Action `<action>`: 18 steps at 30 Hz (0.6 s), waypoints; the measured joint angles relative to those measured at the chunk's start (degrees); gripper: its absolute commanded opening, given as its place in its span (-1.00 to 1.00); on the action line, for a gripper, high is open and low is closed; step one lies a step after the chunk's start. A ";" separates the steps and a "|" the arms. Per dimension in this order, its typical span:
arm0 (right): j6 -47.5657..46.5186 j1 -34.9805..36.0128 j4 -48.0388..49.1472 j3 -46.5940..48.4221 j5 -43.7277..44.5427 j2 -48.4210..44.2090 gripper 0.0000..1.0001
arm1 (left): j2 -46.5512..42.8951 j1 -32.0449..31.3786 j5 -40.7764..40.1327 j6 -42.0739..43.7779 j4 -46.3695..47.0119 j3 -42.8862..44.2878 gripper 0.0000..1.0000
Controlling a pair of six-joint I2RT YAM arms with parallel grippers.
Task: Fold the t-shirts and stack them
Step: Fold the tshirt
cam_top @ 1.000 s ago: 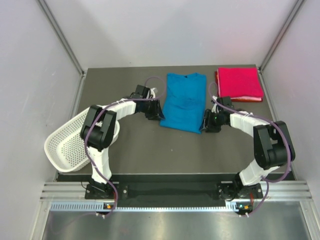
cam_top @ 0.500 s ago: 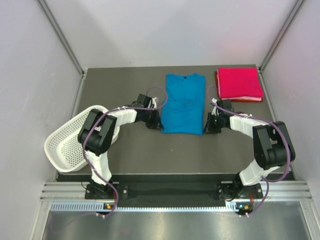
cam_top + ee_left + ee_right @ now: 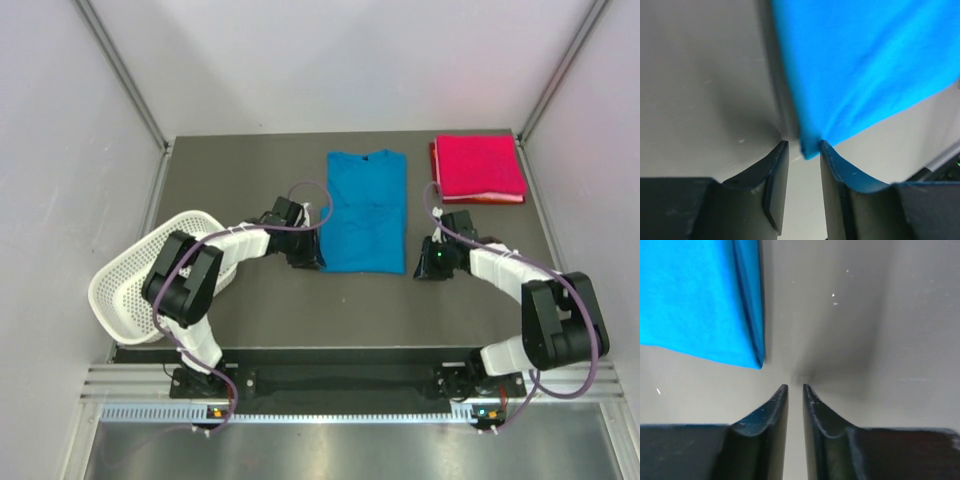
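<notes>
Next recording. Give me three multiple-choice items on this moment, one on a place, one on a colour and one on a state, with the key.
1. Where does the pink-red t-shirt lie on the table?
A. near left corner
B. far right corner
C. dead centre

2. What colour is the mesh basket at the left edge?
A. white
B. black
C. yellow

3. The right gripper is:
A. clamped on the blue t-shirt
B. holding the mesh basket
C. holding nothing, with the blue t-shirt's corner off to one side

Key:
1. B: the top view shows it folded at the far right corner.
2. A: its mesh is plainly white.
3. C: the right wrist view shows only bare table in the gap between its fingers, and the corner lies apart from them.
</notes>
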 measured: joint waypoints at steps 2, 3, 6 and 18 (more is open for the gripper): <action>-0.42 0.00 -0.76 0.07 -0.07 -1.42 -0.36 | 0.02 0.02 -1.84 0.02 -2.14 0.94 -0.24; -0.70 0.00 -1.11 0.35 -0.50 -1.88 -0.25 | 0.13 0.04 -2.62 0.04 -3.15 1.70 -0.24; -1.36 0.00 -1.84 2.84 -1.88 -1.64 -0.16 | 1.55 0.55 -4.66 0.42 -5.79 7.17 -0.24; -4.61 0.00 -0.57 12.15 -6.88 7.58 -0.08 | 16.65 3.67 -4.48 2.62 -7.89 28.37 -0.25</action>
